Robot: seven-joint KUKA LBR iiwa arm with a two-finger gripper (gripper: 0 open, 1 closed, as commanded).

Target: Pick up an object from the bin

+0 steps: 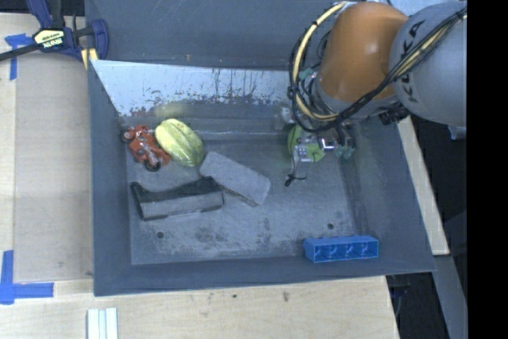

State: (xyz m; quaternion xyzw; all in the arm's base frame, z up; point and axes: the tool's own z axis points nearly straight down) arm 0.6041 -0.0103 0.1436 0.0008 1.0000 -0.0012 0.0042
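My gripper [295, 175] hangs below the orange wrist cover in the right half of the bin, its tip low over the bare floor. Something small and green [306, 152] shows at the gripper's body; I cannot tell whether it is a loose thing or part of the gripper. The nearest loose thing is a grey rectangular block [235, 177], lying flat just left of the tip and apart from it. A blue studded brick [341, 248] lies against the front wall, below and right of the gripper.
At the left lie a yellow-green ribbed oval thing [179, 142], a small red-orange toy [143, 146] touching it, and a black L-shaped piece [176, 198] in front of them. The arm comes in over the bin's right rim.
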